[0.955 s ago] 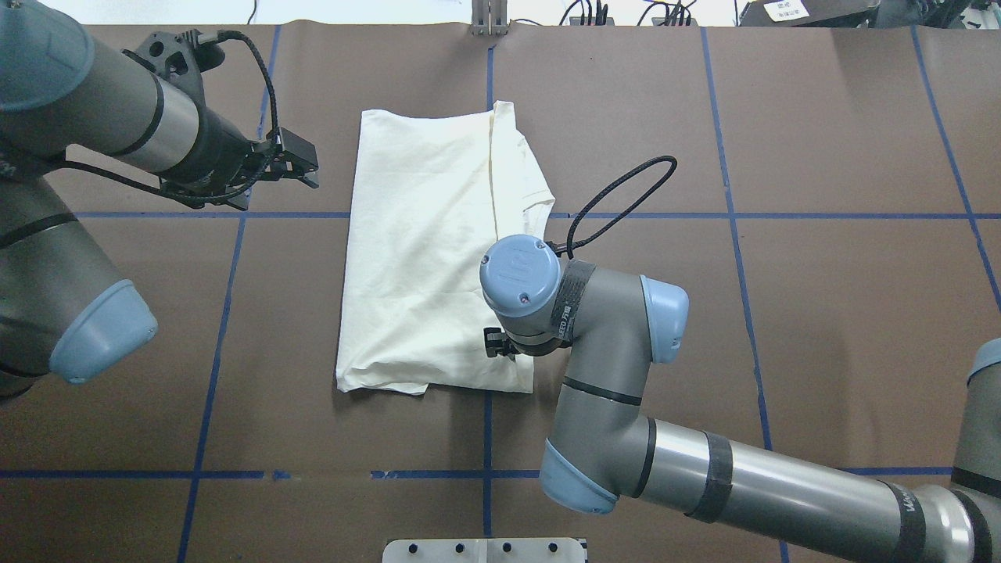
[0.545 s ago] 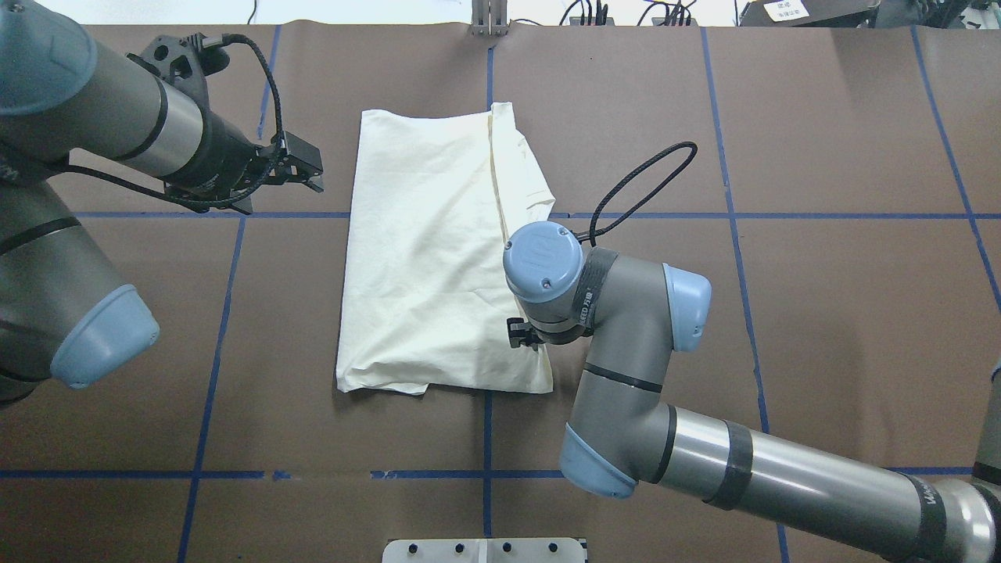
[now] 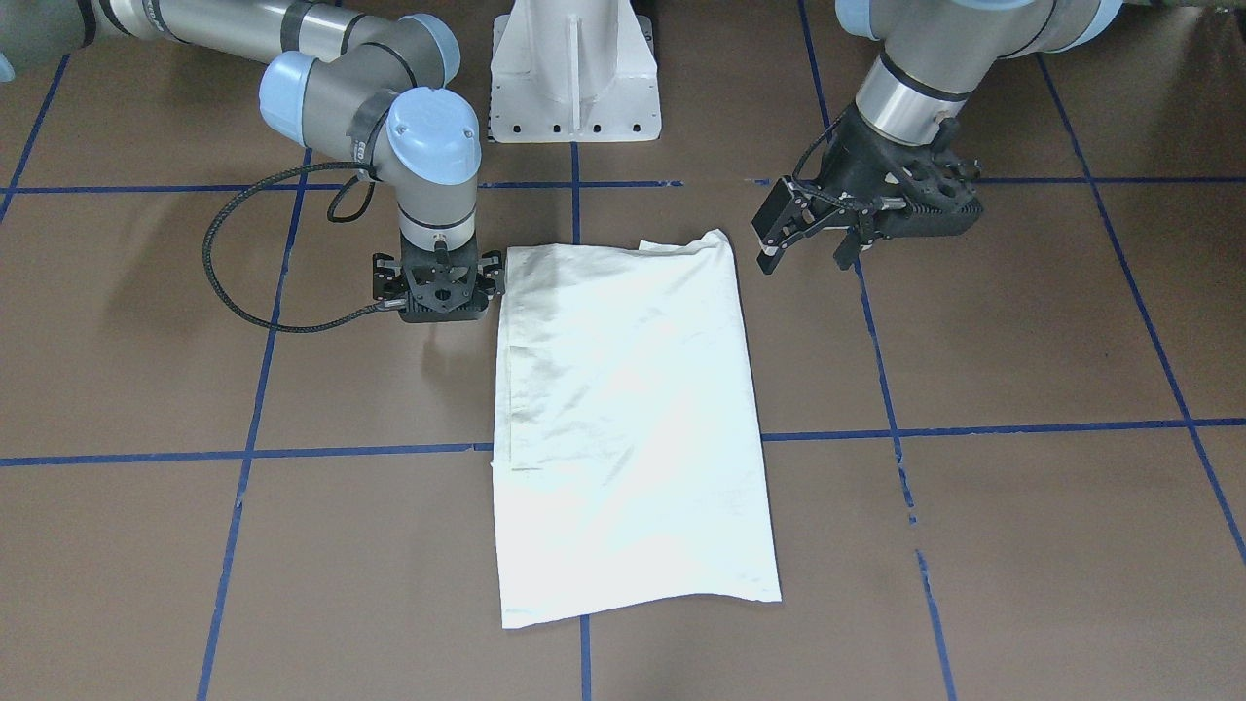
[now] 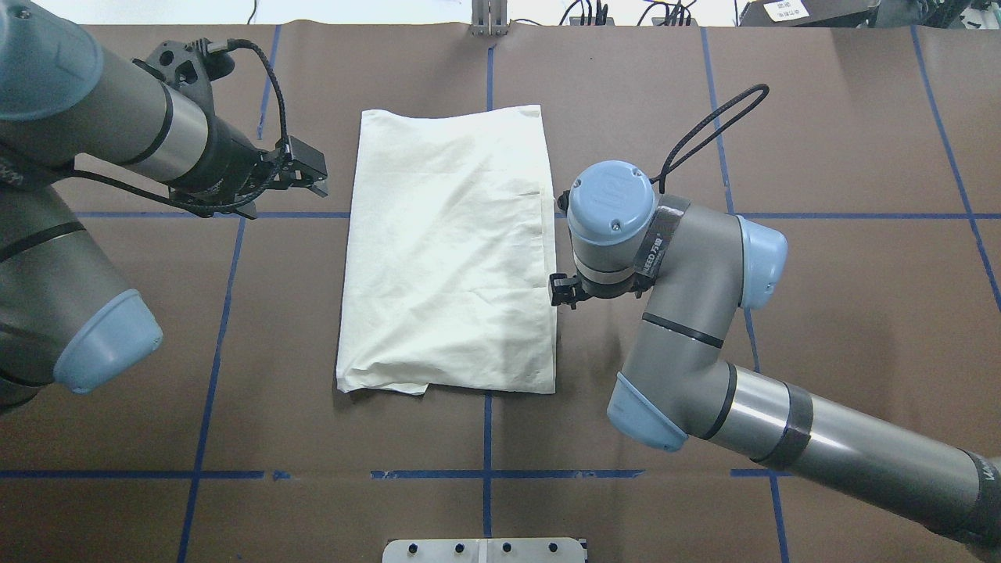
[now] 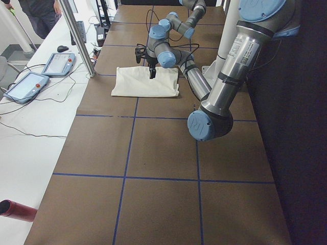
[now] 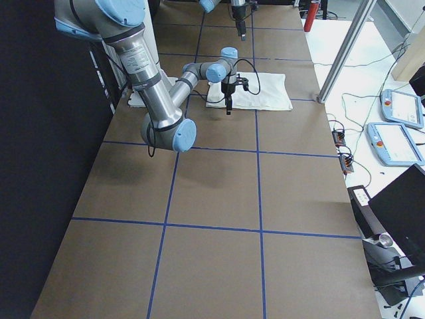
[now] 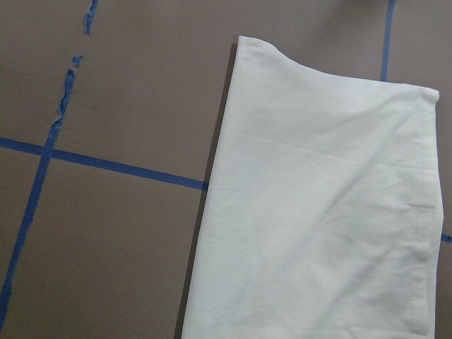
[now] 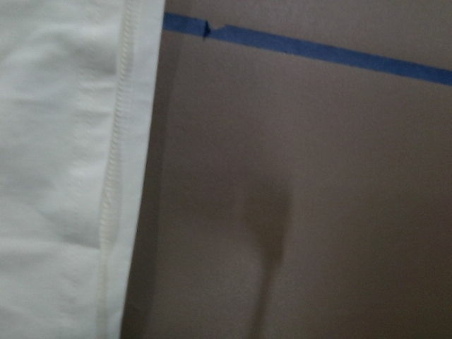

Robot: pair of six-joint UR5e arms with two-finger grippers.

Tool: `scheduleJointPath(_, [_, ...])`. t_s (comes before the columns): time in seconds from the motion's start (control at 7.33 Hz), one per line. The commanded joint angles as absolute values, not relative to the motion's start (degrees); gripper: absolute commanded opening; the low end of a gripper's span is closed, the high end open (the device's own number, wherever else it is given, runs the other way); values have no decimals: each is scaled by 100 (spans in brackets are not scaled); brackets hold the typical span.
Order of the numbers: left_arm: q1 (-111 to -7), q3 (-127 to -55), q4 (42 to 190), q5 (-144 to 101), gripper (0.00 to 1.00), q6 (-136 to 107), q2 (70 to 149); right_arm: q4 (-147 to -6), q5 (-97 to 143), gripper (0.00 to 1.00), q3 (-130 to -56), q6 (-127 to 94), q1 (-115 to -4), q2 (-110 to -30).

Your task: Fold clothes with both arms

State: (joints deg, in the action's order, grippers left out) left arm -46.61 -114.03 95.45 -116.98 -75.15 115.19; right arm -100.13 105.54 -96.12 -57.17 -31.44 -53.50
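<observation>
Our black left fingers (image 4: 313, 173) are wide apart and hold nothing. They hang near the left edge of the cream-white folded cloth shirt (image 4: 450, 250). Our black right fingers (image 3: 438, 300) point straight down, just beside the shirt's right edge. They are wide apart. The shirt lies flat, plain side up, in the middle of the brown surface with blue tape lines (image 4: 782, 313). Our grey-and-silver left arm (image 4: 117, 133) and grey-and-silver right arm (image 4: 688, 313) come in from each side.
</observation>
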Motion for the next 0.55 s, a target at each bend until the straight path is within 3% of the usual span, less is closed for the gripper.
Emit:
scheduleJointPath(0.0, [-4266, -11373, 9623, -11672, 100, -8168, 11479, -9766, 10792, 100, -9763, -5782, -3226, -5194])
scheduleJointPath(0.41, [-2493, -11320, 10722, -10481, 100, -10611, 10820, -9020, 11118, 100, -10063, -6160, -3261, -5317])
